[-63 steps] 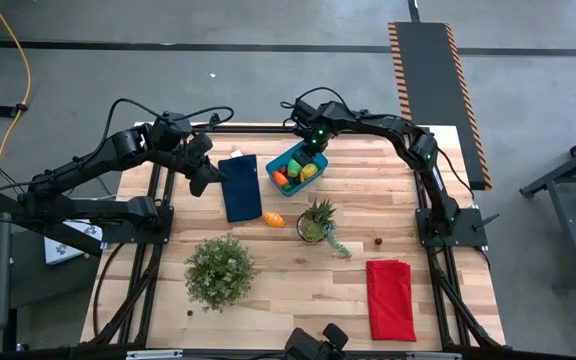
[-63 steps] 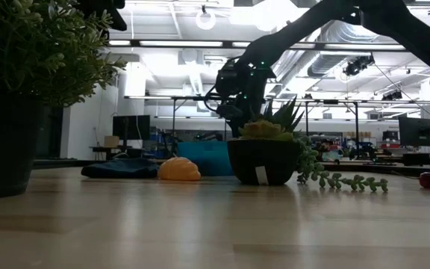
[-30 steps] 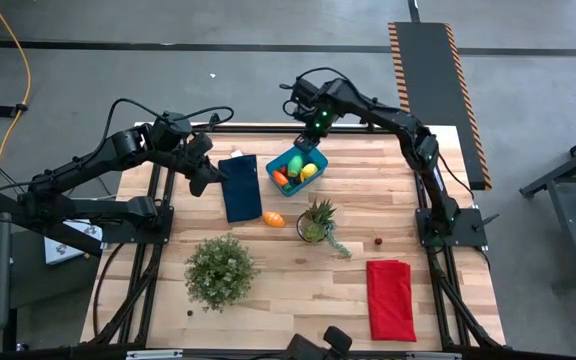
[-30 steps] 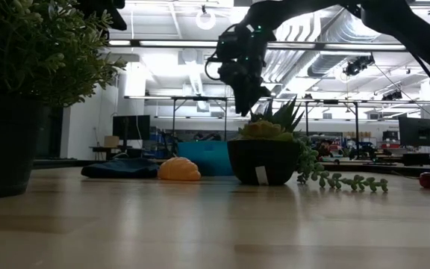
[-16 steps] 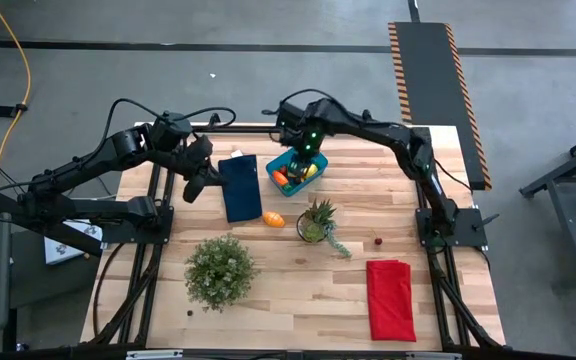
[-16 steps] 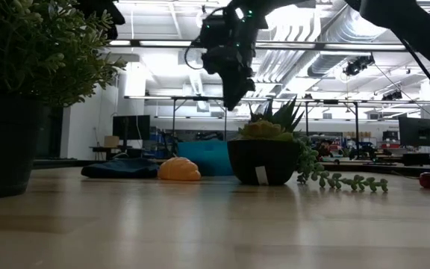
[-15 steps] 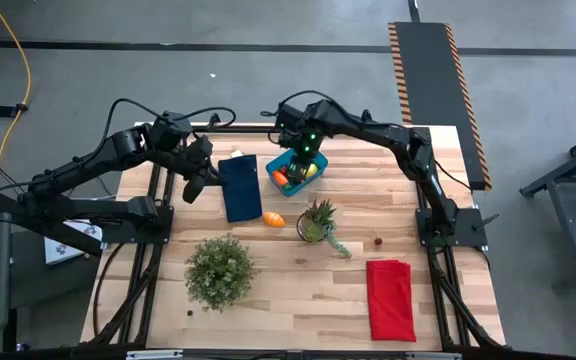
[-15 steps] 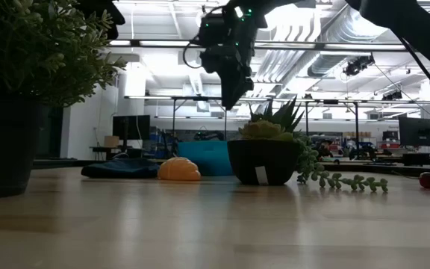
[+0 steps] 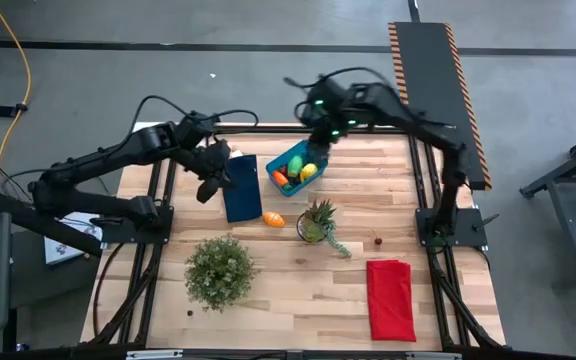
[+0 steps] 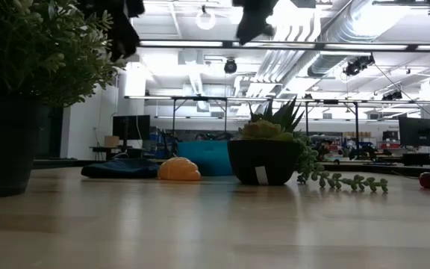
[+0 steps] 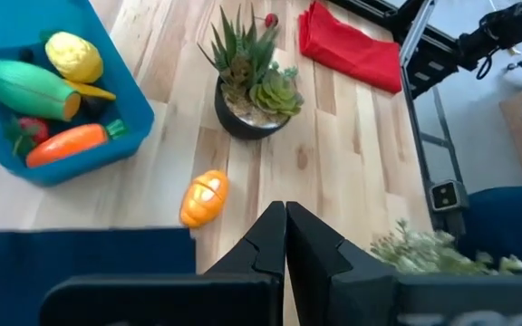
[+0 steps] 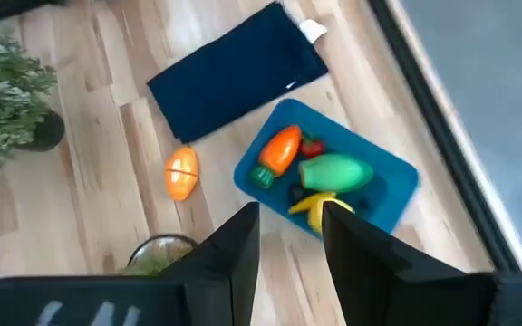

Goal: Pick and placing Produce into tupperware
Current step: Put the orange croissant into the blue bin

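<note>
With the bright blue rectangular plastic tub [image 9: 298,167] at upper centre of the high view already holding a carrot, green oval and lemon, you see the right gripper [image 12: 288,237] raised above it, fingers apart and empty, and the left gripper [image 11: 285,237] pressed together over the navy cloth just left of it.

the high camera stares straight down on the whole surface [image 9: 268,290]. the low one sits at surface level, looking across into the room. both wrist cameras look down from above; all four share the blue tub [image 9: 297,167].
</note>
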### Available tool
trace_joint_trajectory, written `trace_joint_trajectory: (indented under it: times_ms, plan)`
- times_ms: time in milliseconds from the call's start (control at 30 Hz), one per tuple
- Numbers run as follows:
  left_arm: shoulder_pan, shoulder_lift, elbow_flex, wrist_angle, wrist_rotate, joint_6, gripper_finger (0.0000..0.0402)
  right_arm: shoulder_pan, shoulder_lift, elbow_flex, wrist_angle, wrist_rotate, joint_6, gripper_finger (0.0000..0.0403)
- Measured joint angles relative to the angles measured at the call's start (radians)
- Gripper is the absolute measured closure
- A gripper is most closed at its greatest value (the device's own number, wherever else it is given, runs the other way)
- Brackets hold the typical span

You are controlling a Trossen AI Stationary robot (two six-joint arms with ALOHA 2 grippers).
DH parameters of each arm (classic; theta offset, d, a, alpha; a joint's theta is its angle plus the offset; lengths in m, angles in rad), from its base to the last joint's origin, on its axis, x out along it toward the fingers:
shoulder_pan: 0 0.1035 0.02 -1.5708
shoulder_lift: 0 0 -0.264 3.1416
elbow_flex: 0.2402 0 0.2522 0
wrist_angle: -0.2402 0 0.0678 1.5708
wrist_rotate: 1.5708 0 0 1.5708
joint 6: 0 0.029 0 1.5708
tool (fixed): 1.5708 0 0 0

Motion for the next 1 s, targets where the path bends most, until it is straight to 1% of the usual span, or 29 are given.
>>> trace_joint_trajectory:
  times_ms: [67,133,200,267,367,467,567,633,733,800,1000]
  plan:
    - [0.000,0.032,0.000,0.029,0.001,0.015,0.0401,-0.004,-0.071,-0.047,-0.002,0.015,0.003,0.0289]
    - [0.000,0.055,-0.001,0.050,0.004,0.039,0.0401,-0.003,-0.150,-0.123,0.012,0.049,0.024,0.0289]
    - [0.000,0.074,0.000,0.068,0.005,0.068,0.0396,-0.003,-0.236,-0.222,0.052,0.073,0.053,0.0289]
    - [-0.009,0.092,0.000,0.088,0.004,0.094,0.0381,-0.003,-0.324,-0.337,0.104,0.081,0.087,0.0289]
    - [-0.037,0.111,0.000,0.120,-0.010,0.133,0.0341,-0.003,-0.459,-0.534,0.199,0.082,0.146,0.0289]
    - [-0.086,0.134,0.000,0.169,-0.046,0.156,0.0289,-0.003,-0.591,-0.728,0.282,0.081,0.204,0.0289]
    - [-0.145,0.165,0.000,0.211,-0.125,0.173,0.0242,0.006,-0.704,-0.897,0.365,0.075,0.263,0.0289]
    - [-0.180,0.180,0.000,0.224,-0.172,0.187,0.0218,0.014,-0.767,-0.986,0.412,0.073,0.298,0.0289]
    - [-0.224,0.216,0.001,0.239,-0.213,0.187,0.0195,0.020,-0.834,-1.077,0.460,0.045,0.339,0.0289]
    - [-0.248,0.241,0.001,0.247,-0.230,0.187,0.0186,0.020,-0.861,-1.113,0.472,0.018,0.344,0.0289]
    - [-0.305,0.358,0.003,0.249,-0.330,0.187,0.0174,0.019,-0.879,-1.142,0.482,-0.007,0.336,0.0289]
